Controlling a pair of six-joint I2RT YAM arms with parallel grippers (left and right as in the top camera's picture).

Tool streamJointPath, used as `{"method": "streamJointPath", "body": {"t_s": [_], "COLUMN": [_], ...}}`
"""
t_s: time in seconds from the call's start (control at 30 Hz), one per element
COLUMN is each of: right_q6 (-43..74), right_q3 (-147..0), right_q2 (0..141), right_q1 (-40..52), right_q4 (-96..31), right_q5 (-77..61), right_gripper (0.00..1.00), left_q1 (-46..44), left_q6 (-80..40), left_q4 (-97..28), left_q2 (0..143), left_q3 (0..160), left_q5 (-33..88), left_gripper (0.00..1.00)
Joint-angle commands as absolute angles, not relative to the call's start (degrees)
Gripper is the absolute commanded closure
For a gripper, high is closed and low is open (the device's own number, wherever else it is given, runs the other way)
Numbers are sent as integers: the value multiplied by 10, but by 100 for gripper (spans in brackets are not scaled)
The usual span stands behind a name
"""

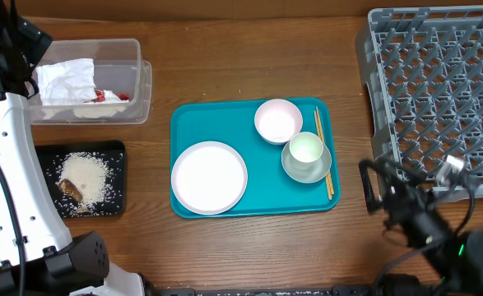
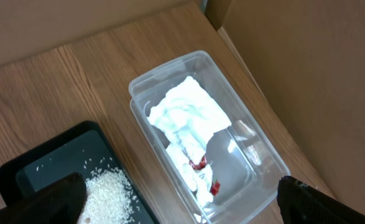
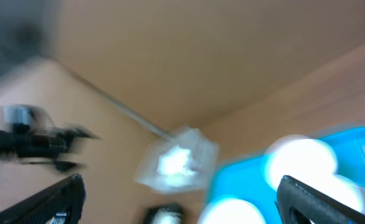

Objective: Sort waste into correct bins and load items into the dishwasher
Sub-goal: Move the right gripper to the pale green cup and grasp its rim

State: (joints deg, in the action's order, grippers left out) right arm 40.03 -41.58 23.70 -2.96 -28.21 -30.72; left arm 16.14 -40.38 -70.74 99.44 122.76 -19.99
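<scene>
A clear tub (image 1: 142,82) at the back left holds a crumpled white napkin (image 1: 67,78) and a red wrapper (image 1: 109,96). Beside it, the black tray (image 1: 113,156) carries rice (image 1: 89,174) and a brown scrap (image 1: 70,191). On the teal tray (image 1: 192,123) sit a white plate (image 1: 209,177), a white bowl (image 1: 278,120), a cup (image 1: 306,148) inside a grey-green bowl (image 1: 307,171), and chopsticks (image 1: 323,152). My left gripper (image 2: 182,208) hangs open and empty above the tub (image 2: 257,155). My right gripper (image 1: 369,187) is open and empty right of the teal tray; its wrist view is blurred.
The grey dish rack (image 1: 438,90) fills the back right, close behind my right arm. In the left wrist view a brown cardboard wall (image 2: 306,74) stands just beyond the tub. Bare wooden table (image 1: 249,247) lies in front of the teal tray.
</scene>
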Motion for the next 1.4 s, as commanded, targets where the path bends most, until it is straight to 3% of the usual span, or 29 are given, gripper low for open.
{"method": "streamJointPath", "body": {"t_s": [0.0,0.27,0.47,0.87,1.17,1.27,1.37], "right_q6": [219,160,179,182,182,191,238], "right_q3": [-541,-783,-831,-831,-829,-821,-807], "right_q2": [370,643,778,941,973,973,976], "right_q1": [-21,124,246,278,278,280,280], "right_q4": [-376,-623,-669,-636,-599,-595,-596], "right_q5": [-230,-15,93,78,-63,-76,-45], "right_gripper": [0,0,0,0,1,18,21], "left_q1": [161,161,161,161,161,161,161], "left_q6": [-407,-407,-407,-407,-407,-407,-407], "left_q4": [-707,-707,-707,-707,-707,-707,-707], "left_q2": [997,996,996,996,996,996,996], "left_q3": [1228,1228,1228,1228,1228,1228,1228], "left_q5": [-210,-210,-210,-210,-210,-210,-210], "left_gripper": [0,0,0,0,0,0,0]}}
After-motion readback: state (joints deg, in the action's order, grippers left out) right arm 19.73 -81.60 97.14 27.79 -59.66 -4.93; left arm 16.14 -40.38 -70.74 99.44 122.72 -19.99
